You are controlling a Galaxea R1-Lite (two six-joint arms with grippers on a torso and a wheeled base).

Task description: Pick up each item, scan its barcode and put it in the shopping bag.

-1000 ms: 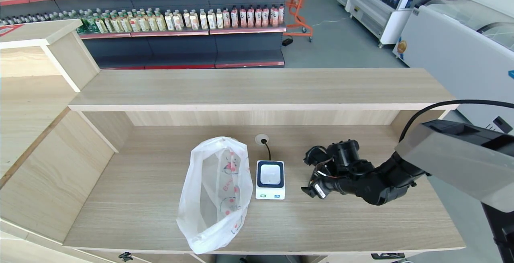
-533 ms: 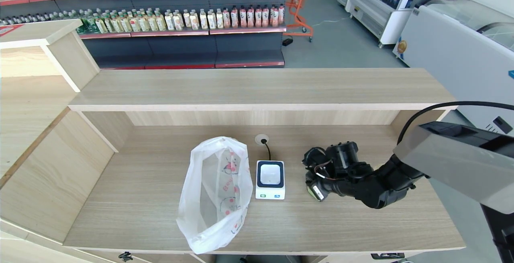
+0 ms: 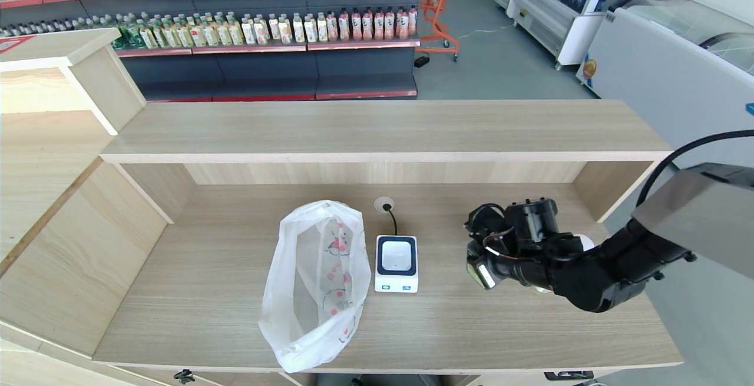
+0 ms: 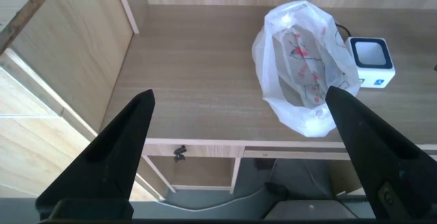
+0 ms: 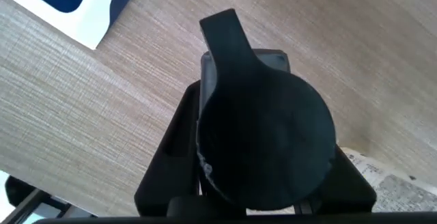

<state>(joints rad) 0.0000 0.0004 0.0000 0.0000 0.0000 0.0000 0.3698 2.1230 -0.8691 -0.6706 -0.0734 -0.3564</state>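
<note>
My left gripper (image 4: pixel 240 93) hangs released above the table (image 3: pixel 206 292). My right gripper (image 3: pixel 512 250), at 3 o'clock of the scanner (image 3: pixel 396 262), is clenched. The shopping bag (image 3: pixel 315 283) lies just at the scanner's 9 o'clock.

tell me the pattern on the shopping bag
The shopping bag is translucent white with pinkish-red print, clearest in head view.

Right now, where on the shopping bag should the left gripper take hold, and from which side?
I would pinch the loose left rim of the shopping bag, coming from the robot's left. Its mouth seems to gape upward, and the scanner stands close on its right, crowding that side.
</note>
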